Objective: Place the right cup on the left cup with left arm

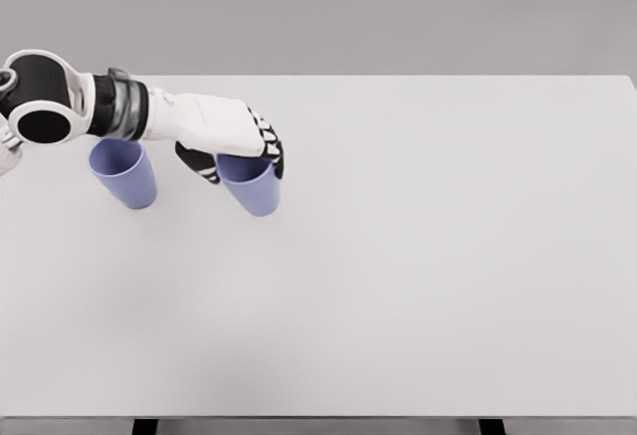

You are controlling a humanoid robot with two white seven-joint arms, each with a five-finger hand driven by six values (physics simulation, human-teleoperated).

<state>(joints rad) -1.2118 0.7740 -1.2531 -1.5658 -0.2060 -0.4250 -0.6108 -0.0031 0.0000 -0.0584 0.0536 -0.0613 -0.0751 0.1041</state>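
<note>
Head view: the robot's white left hand (234, 146) closes around the rim of the right-hand lavender plastic cup (254, 186) on the pale grey table (448, 256), thumb one side, dark-tipped fingers (271, 148) the other. Its twin, the left-hand lavender plastic cup (124, 171), stands nearby, partly under the forearm. A clean stack likely calls for a straight lift, a level carry and centring over that open mouth.

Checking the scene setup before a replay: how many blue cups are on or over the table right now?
2. One blue cup stands at the table's far left, partly behind the forearm. The other cup is just right of it, grasped at its rim by the left robot hand. Nothing suggests any hidden.
</note>
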